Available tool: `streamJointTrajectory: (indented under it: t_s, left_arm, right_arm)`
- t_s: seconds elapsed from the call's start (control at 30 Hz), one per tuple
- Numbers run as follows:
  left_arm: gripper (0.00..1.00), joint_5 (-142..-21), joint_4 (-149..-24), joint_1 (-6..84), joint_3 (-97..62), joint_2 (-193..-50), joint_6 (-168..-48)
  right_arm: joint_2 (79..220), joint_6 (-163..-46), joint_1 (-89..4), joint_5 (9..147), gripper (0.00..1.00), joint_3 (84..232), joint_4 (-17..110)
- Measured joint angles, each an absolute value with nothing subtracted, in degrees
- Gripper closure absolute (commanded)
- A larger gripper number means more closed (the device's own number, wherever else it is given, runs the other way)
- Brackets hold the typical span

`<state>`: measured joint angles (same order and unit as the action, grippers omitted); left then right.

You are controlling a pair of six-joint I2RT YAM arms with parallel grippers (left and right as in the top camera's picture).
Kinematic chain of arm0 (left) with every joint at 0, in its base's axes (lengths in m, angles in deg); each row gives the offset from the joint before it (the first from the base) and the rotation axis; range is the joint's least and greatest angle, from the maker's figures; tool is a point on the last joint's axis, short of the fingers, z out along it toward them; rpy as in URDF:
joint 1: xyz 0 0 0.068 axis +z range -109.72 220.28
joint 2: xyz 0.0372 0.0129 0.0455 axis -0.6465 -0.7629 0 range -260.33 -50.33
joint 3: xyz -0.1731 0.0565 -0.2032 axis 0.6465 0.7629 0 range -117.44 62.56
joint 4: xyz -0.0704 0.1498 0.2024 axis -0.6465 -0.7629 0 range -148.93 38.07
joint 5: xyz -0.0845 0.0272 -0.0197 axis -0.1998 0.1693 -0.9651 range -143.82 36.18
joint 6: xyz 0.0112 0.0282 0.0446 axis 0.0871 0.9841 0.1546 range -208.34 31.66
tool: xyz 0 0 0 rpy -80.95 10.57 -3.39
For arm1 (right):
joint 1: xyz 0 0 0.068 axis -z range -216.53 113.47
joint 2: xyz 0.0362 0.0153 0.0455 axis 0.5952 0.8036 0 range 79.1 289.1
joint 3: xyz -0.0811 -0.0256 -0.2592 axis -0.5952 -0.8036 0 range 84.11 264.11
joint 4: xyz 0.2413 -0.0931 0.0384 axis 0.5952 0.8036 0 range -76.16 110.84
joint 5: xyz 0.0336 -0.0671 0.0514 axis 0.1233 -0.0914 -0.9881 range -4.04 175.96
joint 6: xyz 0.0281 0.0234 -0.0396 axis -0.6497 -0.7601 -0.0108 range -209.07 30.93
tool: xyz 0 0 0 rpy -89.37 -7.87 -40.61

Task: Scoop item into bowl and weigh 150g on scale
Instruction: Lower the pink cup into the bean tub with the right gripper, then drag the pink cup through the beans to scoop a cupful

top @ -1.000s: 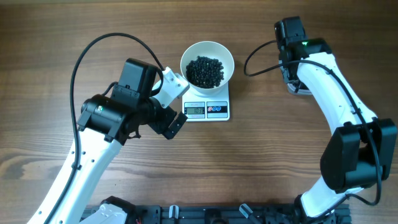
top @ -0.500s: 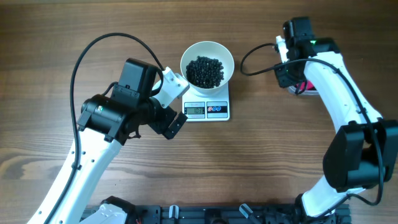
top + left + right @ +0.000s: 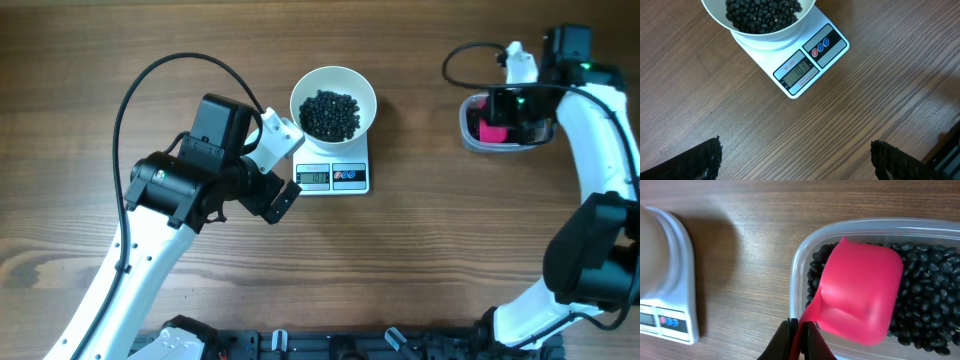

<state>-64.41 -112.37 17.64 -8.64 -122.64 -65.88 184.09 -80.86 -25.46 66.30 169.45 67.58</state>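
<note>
right claw (image 3: 799, 330) pinching scoop (image 3: 860, 295) handle, scoop in tub (image 3: 796, 280) just ahead, left claw (image 3: 797, 151) wide open, empty, scale (image 3: 810, 62) ahead

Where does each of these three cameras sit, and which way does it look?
Overhead: above the wooden table, facing straight down; left arm, right arm show.
Left wrist: on the left arm, facing down at the round white bowl of black beans on the flat white scale; open left fingers at bottom.
Right wrist: on the right arm, facing down into the clear plastic tub; right fingers pinch the pink scoop.
Shared: all three show the scale.
</note>
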Motion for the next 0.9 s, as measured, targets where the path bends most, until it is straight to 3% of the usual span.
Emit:
streamJointTrajectory:
  t_s: [0.3, 0.63, 0.9]
  left_arm:
    - [0.00, -64.41, -112.37, 17.64, -8.64, -122.64, -65.88]
    - [0.00, -64.41, -112.37, 17.64, -8.64, -122.64, -65.88]
    - [0.00, -64.41, -112.37, 17.64, -8.64, -122.64, -65.88]
  right_arm:
    - [184.11, -75.15, -20.23, 59.37, 0.96, 169.43, 68.43]
    - [184.92, -56.16, -20.19, 58.03, 0.96, 169.43, 71.69]
    - [185.40, -61.87, -19.75, 54.41, 0.96, 169.43, 72.17]
